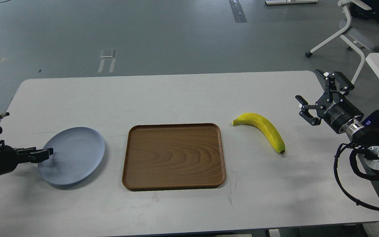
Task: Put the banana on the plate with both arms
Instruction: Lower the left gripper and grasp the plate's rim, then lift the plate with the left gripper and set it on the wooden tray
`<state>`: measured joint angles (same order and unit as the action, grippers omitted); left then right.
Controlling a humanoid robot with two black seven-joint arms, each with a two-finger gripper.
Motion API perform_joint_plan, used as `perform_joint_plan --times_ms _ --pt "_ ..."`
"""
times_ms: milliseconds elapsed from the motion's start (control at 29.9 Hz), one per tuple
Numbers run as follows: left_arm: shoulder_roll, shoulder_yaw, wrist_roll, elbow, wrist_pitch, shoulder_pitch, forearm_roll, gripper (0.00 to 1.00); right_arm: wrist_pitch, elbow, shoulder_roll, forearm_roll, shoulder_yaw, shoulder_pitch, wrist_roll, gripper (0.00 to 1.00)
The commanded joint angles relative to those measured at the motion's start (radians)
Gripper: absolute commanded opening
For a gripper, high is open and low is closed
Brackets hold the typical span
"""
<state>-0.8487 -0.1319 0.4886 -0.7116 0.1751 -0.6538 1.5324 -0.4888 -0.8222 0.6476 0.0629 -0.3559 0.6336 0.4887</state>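
The banana (264, 129) is seen lying flat on the white table (182, 95), right of centre in the frame, with its greenish stem end toward the brown tray (174, 156) and its dark tip toward the lower right. It is touched by nothing. It is judged to be light, fairly firm but easily bruised, with a smooth skin that may roll along its curve; a gentle hold across the thick middle, square to its length, is judged safest.

The tray is found at the centre, just beside the stem end. The plate (74, 154) is placed at the lower left, well apart from the banana, with the tray between them. It appears slightly blurred and may be tilted.

The left gripper (44, 154) is seen at the plate's left rim; its fingers look close together on the rim, but a firm clamp cannot be confirmed. The right gripper (321, 95) hangs at the right edge, fingers spread wide, empty, near the banana but apart from it.
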Motion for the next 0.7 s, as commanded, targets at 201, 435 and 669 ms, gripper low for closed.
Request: perform_joint_plan --times_ms 201,435,669 --pt "0.005 0.001 0.000 0.001 0.000 0.002 0.002 0.00 0.000 0.000 0.000 -0.002 0.000 0.000 0.000 1.00" --pt "0.007 0.000 0.000 -0.002 -0.003 -0.012 0.002 0.00 0.000 0.000 0.001 -0.003 0.000 -0.002 0.000 1.00" --pt "0.003 0.000 0.000 -0.026 0.052 -0.084 -0.066 0.00 0.000 0.000 0.001 -0.003 0.000 -0.002 0.000 1.00"
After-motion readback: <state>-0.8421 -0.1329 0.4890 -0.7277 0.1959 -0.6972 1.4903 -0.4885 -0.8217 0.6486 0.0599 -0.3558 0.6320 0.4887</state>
